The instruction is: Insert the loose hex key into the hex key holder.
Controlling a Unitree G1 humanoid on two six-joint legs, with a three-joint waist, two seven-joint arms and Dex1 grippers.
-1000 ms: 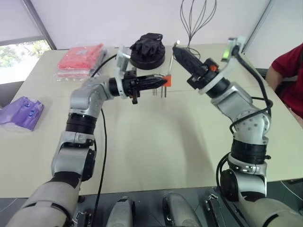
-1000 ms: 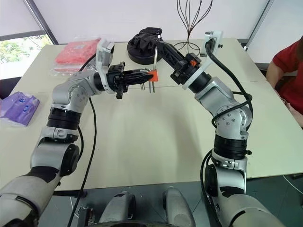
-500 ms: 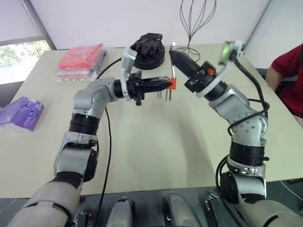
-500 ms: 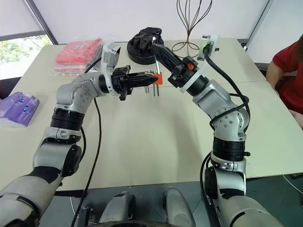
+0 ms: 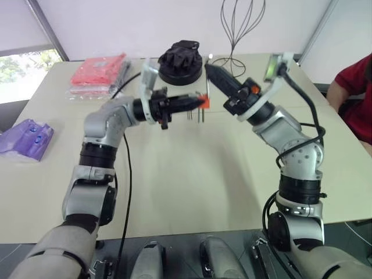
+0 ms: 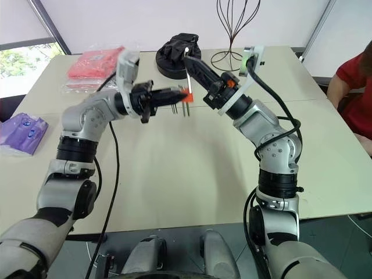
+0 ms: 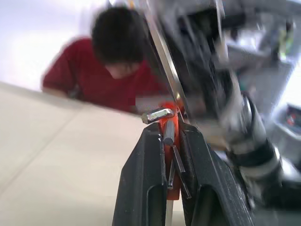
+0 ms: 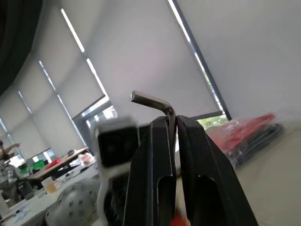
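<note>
Now the left gripper (image 5: pixel 200 102) clamps the hex key holder (image 5: pixel 204 102), and the right gripper (image 5: pixel 209 65), just beside, pinches the loose hex key (image 8: pixel 157 101).

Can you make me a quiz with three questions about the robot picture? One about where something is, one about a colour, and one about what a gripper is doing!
1. Where is the purple plastic pack?
A. at the table's left edge
B. under the right arm
C. on the black round stand

2. What colour is the hex key holder?
A. blue
B. orange-red
C. green

3. What is the right gripper doing?
A. standing open over the table
B. shut on the loose hex key
C. shut on the wire rack

Answers:
1 A, it lies far left on the table.
2 B, the block in the left gripper is orange-red.
3 B, the bent key sticks out between its closed fingers.
</note>
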